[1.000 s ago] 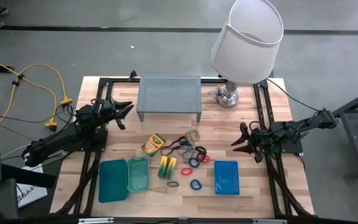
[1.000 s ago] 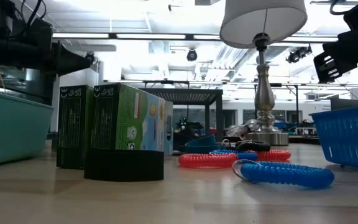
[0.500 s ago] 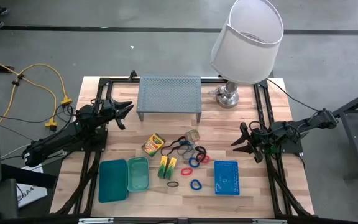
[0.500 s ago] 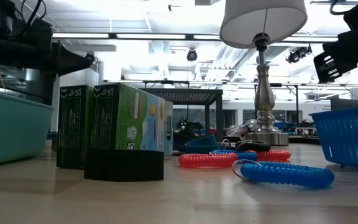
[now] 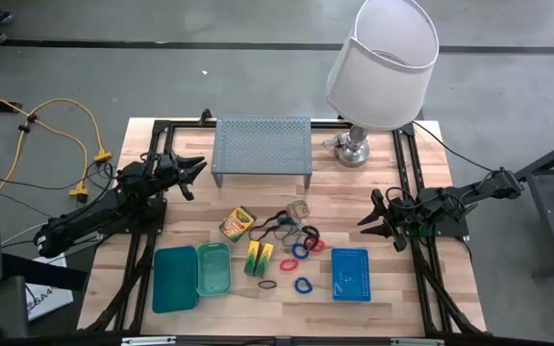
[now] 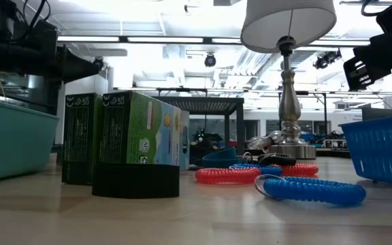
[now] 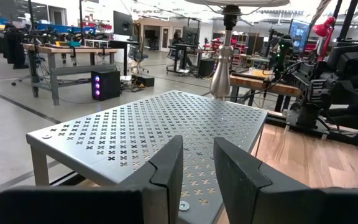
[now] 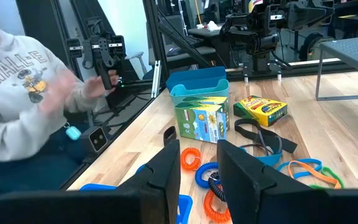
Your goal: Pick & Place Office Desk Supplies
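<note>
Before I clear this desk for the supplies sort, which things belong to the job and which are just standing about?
Job:
crayon box
green blocks
band loops
teal trays
blue mesh basket

Standing about:
grey perforated riser
lamp
person in a grey sweatshirt beyond the table

Bright overhead light, soft shadows; person's hand (image 8: 98, 84) motion-blurred (wrist view).

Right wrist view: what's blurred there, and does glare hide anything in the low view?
Right wrist view: only the person's hand is motion-blurred; crayon box and bands are sharp. Low view: bright ceiling lights behind leave the green boxes dark but readable.
</note>
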Available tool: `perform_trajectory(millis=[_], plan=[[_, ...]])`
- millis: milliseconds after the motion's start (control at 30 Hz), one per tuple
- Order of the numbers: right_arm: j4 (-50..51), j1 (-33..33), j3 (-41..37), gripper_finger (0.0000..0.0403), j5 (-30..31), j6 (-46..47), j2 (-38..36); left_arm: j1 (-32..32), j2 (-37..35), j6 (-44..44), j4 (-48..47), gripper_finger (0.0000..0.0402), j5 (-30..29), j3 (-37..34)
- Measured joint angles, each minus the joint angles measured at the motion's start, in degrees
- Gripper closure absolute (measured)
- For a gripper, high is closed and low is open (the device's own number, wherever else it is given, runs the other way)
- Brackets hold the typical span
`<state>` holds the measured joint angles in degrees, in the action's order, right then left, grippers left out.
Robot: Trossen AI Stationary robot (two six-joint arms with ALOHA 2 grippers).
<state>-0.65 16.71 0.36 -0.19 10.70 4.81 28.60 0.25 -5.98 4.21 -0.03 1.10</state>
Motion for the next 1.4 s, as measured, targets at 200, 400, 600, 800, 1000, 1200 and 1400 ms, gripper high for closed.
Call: perform_trajectory(millis=[200,400,600,800,1000,1200,1400], plan=[[0.0,0.0,0.0,0.0309,0.0,0.0,0.0,0.0,0.0,0.0,0.0,0.0316,0.0,0.0],[0.0,0.0,0.0,0.0309,0.0,0.0,0.0,0.0,0.0,0.0,0.3,0.0316,0.0,0.0],[0.0,0.0,0.0,0.0309,0.0,0.0,0.0,0.0,0.0,-0.1,0.3,0.0316,0.4,0.0],[0.0,0.0,0.0,0.0309,0.0,0.0,0.0,0.0,0.0,-1.2,1.6,0.0316,2.9,0.1],[0.0,0.0,0.0,0.0309,0.0,0.0,0.0,0.0,0.0,-0.3,0.1,0.0316,3.4,0.9],[0.0,0.0,0.0,0.0309,0.0,0.0,0.0,0.0,0.0,-0.5,-0.1,0.0316,2.7,1.3],[0.0,0.0,0.0,0.0309,0.0,0.0,0.0,0.0,1.9,1.3,-0.1,0.0316,2.7,3.8]])
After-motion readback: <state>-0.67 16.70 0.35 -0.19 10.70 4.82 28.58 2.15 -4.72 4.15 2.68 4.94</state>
